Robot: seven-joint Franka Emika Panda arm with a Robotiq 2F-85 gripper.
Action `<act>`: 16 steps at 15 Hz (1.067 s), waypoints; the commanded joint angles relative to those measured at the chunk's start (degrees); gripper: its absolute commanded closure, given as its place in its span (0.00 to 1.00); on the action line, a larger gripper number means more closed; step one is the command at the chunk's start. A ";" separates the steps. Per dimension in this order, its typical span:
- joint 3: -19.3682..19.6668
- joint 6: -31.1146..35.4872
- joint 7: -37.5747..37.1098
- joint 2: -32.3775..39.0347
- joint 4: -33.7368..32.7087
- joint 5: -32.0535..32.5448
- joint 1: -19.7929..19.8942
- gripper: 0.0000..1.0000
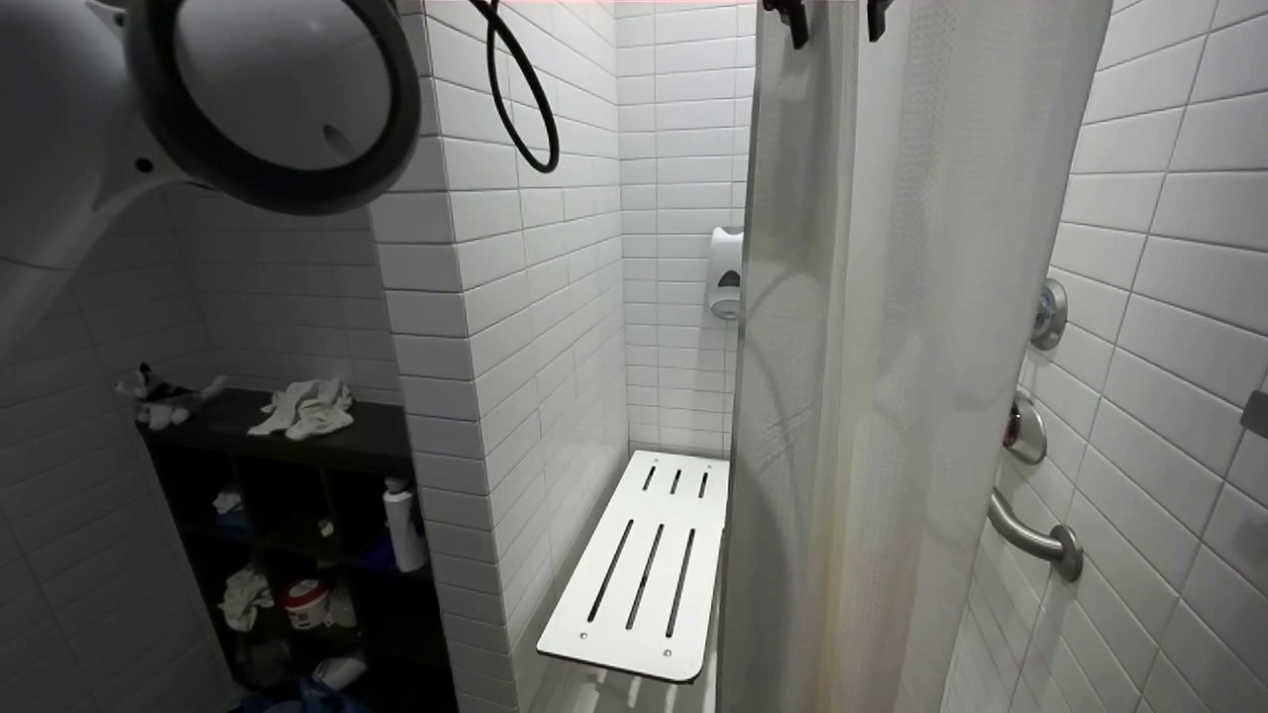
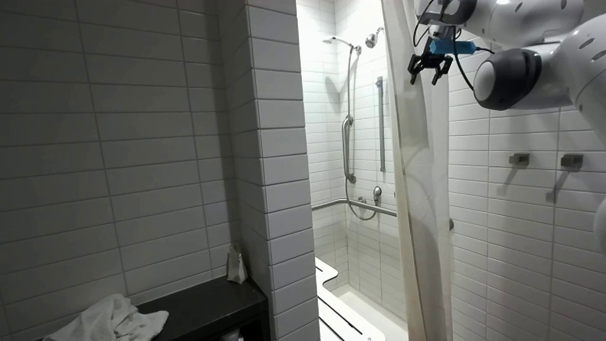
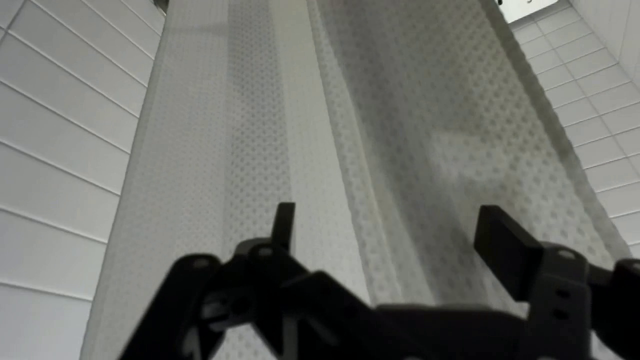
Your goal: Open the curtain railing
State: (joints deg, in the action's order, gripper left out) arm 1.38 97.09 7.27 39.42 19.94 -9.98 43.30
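The white shower curtain [image 1: 921, 347] hangs in vertical folds from top to bottom of an exterior view, on the right of the shower opening. In another exterior view the curtain [image 2: 421, 227] is a narrow bunched strip. My black gripper [image 2: 423, 81] is open in front of its upper part, fingers pointing down. The fingertips [image 1: 838, 38] also show at the top edge of an exterior view. In the wrist view the curtain [image 3: 320, 125] fills most of the picture behind the spread fingers [image 3: 387, 207]. I see no fabric pinched; whether a finger touches it, I cannot tell. The rail is out of view.
A white slatted bench [image 1: 644, 574] stands inside the shower. A tiled wall corner [image 2: 284, 166] borders the opening. A dark shelf [image 1: 297, 475] with cloths stands beside it. A grab bar [image 1: 1035, 535] and wall hooks [image 2: 571, 161] stick out. A black cable loop [image 1: 545, 119] hangs near the arm.
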 commanded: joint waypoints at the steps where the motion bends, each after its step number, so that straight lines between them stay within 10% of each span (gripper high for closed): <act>1: 0.40 -3.01 5.43 -4.24 0.41 2.59 -1.31 0.00; 16: 2.68 -33.23 11.76 -11.51 3.20 8.86 -11.27 0.00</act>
State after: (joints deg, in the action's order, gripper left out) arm 2.07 67.17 17.76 28.65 21.19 -3.99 35.21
